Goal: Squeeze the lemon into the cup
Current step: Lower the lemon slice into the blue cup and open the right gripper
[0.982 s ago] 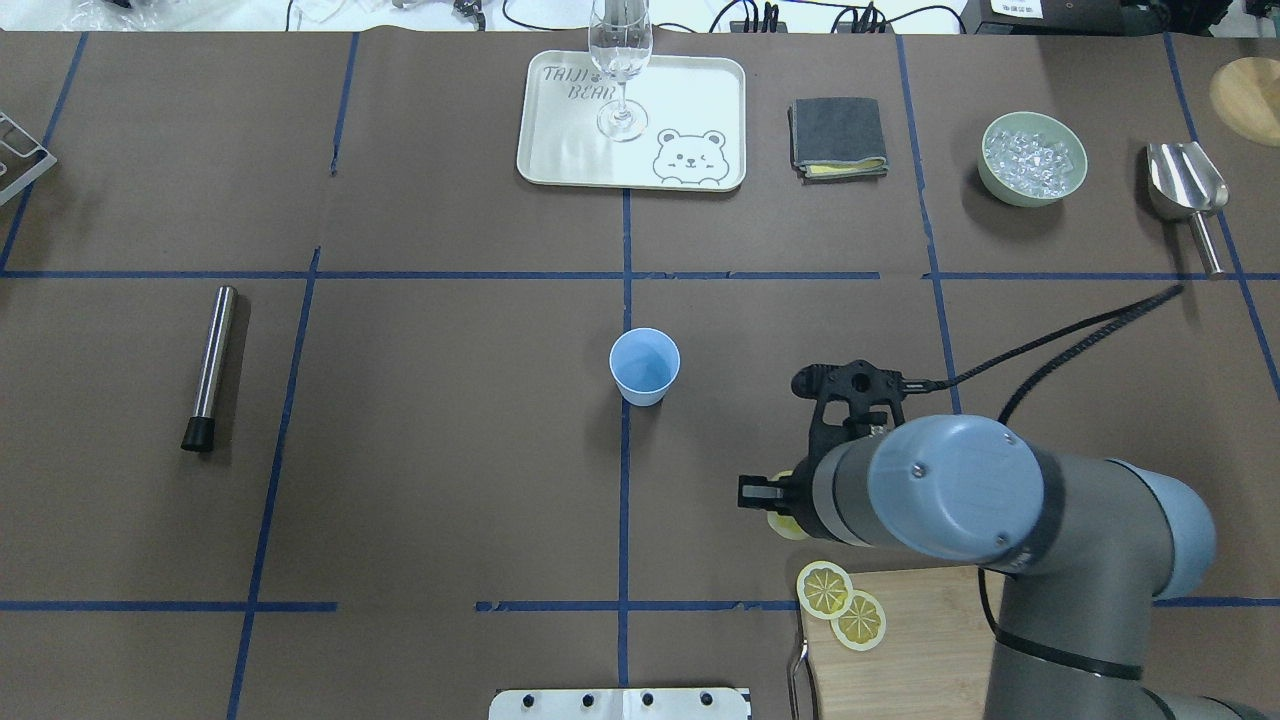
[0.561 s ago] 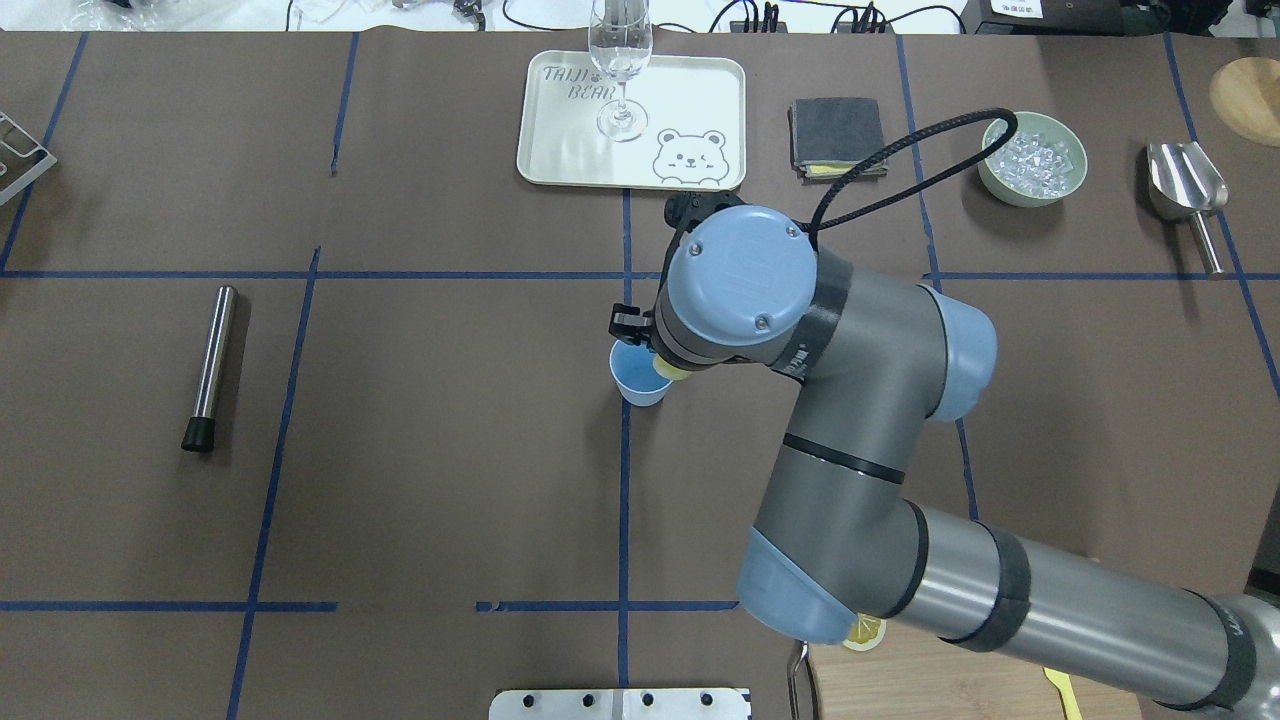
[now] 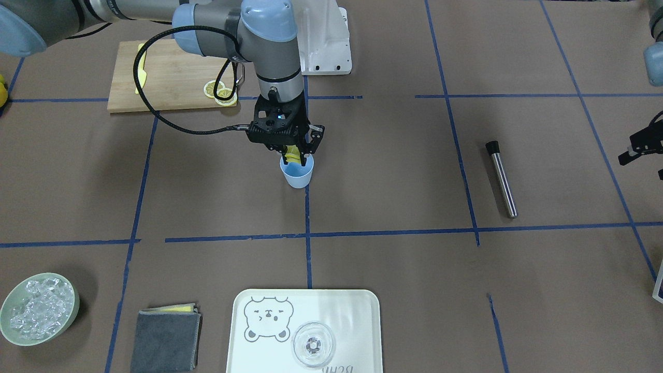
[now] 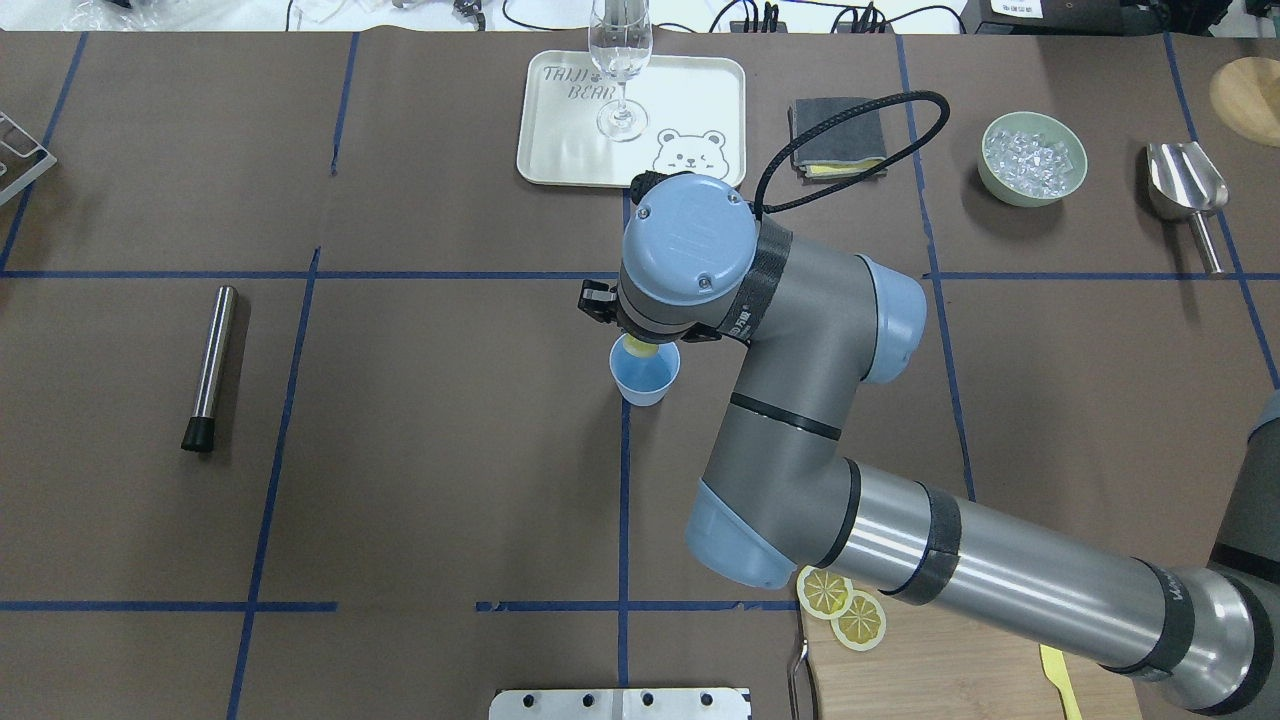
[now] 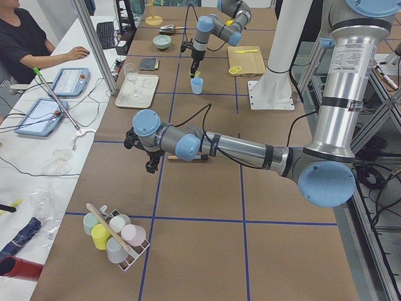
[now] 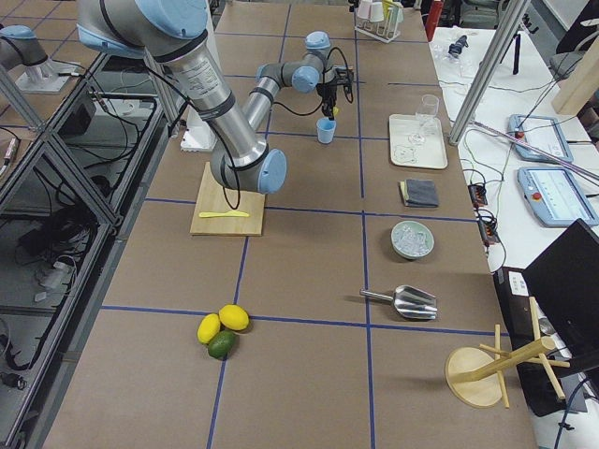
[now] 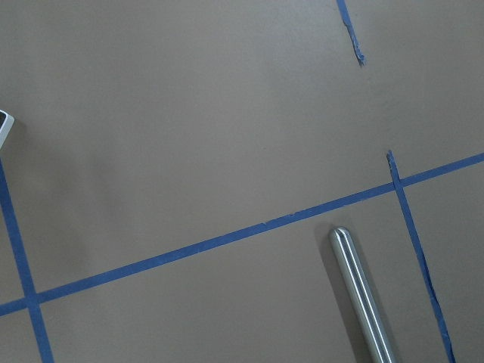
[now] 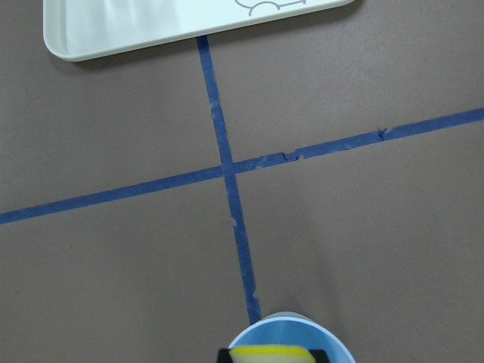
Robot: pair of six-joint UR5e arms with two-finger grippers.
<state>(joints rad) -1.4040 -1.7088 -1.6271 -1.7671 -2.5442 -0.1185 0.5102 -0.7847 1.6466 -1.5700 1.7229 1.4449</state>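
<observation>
The light-blue cup (image 3: pixel 297 175) stands at the table's centre on a blue tape line, and also shows in the overhead view (image 4: pixel 645 378). My right gripper (image 3: pixel 294 154) points down just above the cup's mouth, opening around a lemon slice (image 3: pixel 292 155). The slice stands on edge just above the cup's rim. It shows as a yellow rind under the wrist in the overhead view (image 4: pixel 637 348) and at the bottom of the right wrist view (image 8: pixel 272 352), with the cup rim (image 8: pixel 249 336) below. My left gripper (image 3: pixel 641 145) hovers at the table's far side, its jaws open.
Two more lemon slices (image 4: pixel 840 605) lie on a wooden cutting board (image 4: pixel 930 670) with a yellow knife (image 4: pixel 1058 680). A steel rod (image 4: pixel 212 360), a tray (image 4: pixel 560 150) with a glass (image 4: pixel 620 60), a folded cloth (image 4: pixel 838 135), an ice bowl (image 4: pixel 1032 158) and a scoop (image 4: pixel 1188 190) are around.
My right arm has carried the lemon slice from beside the cutting board to over the cup, then shifted a little left above its mouth.
</observation>
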